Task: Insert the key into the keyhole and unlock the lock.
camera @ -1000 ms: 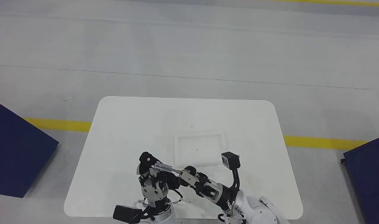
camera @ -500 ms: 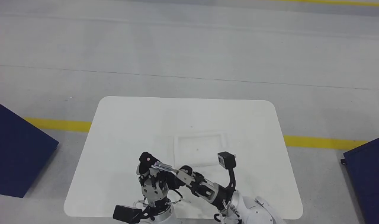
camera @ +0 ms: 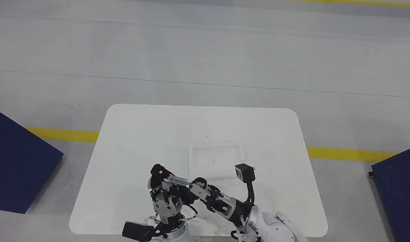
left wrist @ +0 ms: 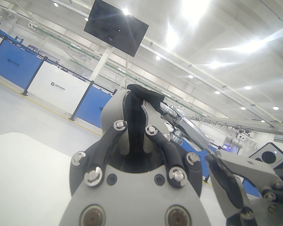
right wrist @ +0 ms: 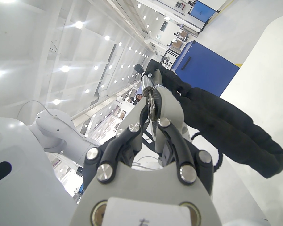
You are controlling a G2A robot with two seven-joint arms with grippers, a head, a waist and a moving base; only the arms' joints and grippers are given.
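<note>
**Key at the keyhole, turn not yet made**

Both arms are held high over the near edge of the counter (camera: 256, 133), and it's tight work. The left gripper (left wrist: 141, 104) has its fingers (left wrist: 113, 111) closed down on one end of the lock (left wrist: 186, 125), holding it up off the counter. The silver body sticks out sideways, straight towards the other arm.

The right gripper (right wrist: 153, 98) faces it end-on. Its fingers (right wrist: 171, 105) are pinched almost together on the head of the key (right wrist: 151, 111). The blade runs forward out of the fingertips, along the gripper's own line. The round face of the lock sits just beyond those fingertips, keyhole (right wrist: 147, 93) towards them, and the key tip appears to be in the slot. How deep it sits cannot be told.

A black sleeved chain (right wrist: 226, 123) hangs off the lock and droops away to one side, clear of the key.

Here's what counts. The lock's long axis and the key blade look to be on one line, lock directly ahead of the right fingers, the two grippers very close together. The right arm has the key, so the push home and the twist about that shared axis look like its job. The left only needs to brace the body. Any tilt between the axes could bind the blade.
</note>
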